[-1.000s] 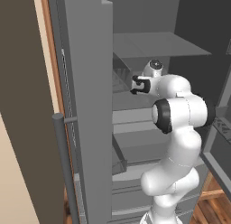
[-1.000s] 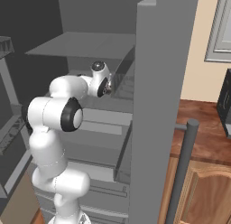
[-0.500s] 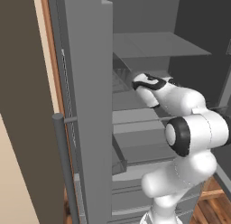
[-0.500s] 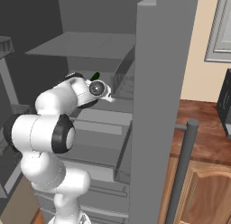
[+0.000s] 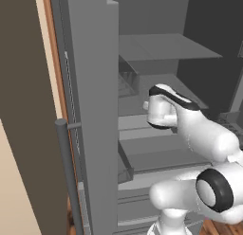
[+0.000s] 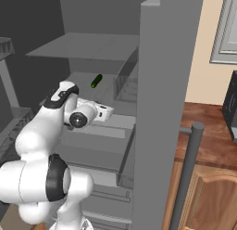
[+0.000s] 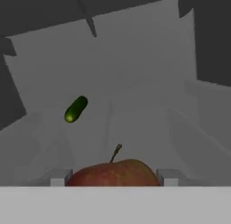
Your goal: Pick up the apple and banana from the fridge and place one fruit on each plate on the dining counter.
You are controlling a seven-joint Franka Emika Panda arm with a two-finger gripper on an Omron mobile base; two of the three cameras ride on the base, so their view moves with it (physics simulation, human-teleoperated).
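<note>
Jaws part-open, closed on red apple inside grey fridge; small green vegetable lies on the shelf beyond, well apart

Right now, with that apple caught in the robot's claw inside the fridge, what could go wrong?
1. The apple sits low between the fingers, its top and stem showing, so the round fruit might slip out on the way.
2. The arm reaches between the fridge wall and its shelves, so pulling back may knock the fruit against an edge.
3. A green vegetable lies farther back, and a stray swing might roll it.
</note>
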